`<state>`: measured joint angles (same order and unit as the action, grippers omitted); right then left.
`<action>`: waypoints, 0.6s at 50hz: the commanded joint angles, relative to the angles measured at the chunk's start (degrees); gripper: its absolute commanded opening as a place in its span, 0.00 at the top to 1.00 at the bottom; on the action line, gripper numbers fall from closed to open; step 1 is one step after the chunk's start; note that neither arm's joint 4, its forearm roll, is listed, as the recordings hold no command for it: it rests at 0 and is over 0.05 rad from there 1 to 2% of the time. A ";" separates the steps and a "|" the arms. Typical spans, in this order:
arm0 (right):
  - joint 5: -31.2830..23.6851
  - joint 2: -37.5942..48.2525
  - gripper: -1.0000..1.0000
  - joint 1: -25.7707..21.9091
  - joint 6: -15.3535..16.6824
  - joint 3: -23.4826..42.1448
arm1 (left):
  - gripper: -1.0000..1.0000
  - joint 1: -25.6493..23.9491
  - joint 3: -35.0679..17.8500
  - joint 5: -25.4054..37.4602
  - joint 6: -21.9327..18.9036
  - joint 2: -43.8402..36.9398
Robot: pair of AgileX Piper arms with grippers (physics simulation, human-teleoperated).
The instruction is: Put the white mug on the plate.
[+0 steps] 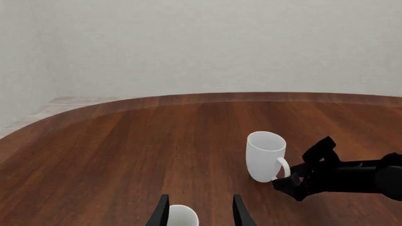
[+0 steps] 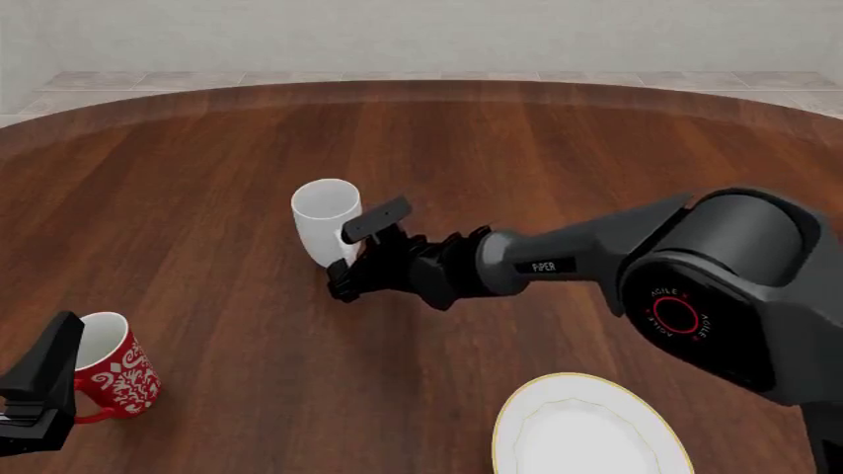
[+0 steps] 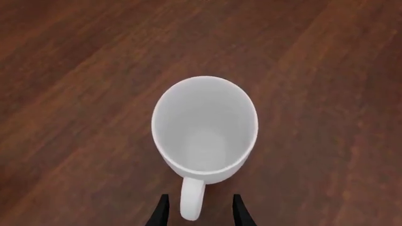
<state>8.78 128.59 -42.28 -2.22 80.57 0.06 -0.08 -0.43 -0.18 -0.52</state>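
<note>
Standing on the tabletop (image 2: pixel 197 178): two mugs, one white mug (image 2: pixel 326 219), one red mug (image 2: pixel 113 367); one plate (image 2: pixel 590 427). Right hand (image 2: pixel 353 259) parted astride the white handle; left hand (image 2: pixel 34 395) parted.

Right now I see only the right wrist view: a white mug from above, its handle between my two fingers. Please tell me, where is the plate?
Observer: The plate lies near the table's front edge, toward the right arm's base, well apart from the white mug.
Operator: Is something else on the table?
Observer: Yes, a red mug at front left, with the left gripper around it.
Operator: Is my gripper shut on the handle?
Observer: Not visibly. The right gripper has its fingers on either side of the handle with gaps, and the mug stands upright on the wood.
</note>
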 commanded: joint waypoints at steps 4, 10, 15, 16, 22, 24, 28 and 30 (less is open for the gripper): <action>-0.27 -0.69 0.00 0.28 0.24 -0.14 | 0.00 0.01 0.03 0.09 -0.01 0.15; -0.18 -1.20 1.00 0.43 0.57 -0.63 | 0.00 0.00 0.03 0.10 0.01 0.13; -0.30 -1.56 1.00 0.34 0.69 -0.84 | 0.00 -0.01 0.03 0.09 -0.01 0.14; -0.30 -1.56 1.00 0.34 0.69 -0.84 | 0.00 -0.01 0.03 0.09 -0.01 0.13; -0.58 -1.93 1.00 0.45 0.97 -0.93 | 0.00 -0.01 0.03 0.09 -0.01 0.15; -0.61 -2.04 1.00 0.51 1.11 -1.07 | 0.00 -0.01 0.03 0.09 -0.01 0.14; -0.95 -2.72 1.00 0.68 1.62 -1.54 | 0.00 -0.01 0.03 0.09 0.00 0.14; -1.03 -2.87 1.00 0.72 1.70 -1.63 | 0.00 0.00 0.03 0.09 -0.01 0.14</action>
<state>8.15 126.90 -42.00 -0.94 79.44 0.07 -0.08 -0.43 -0.19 -0.52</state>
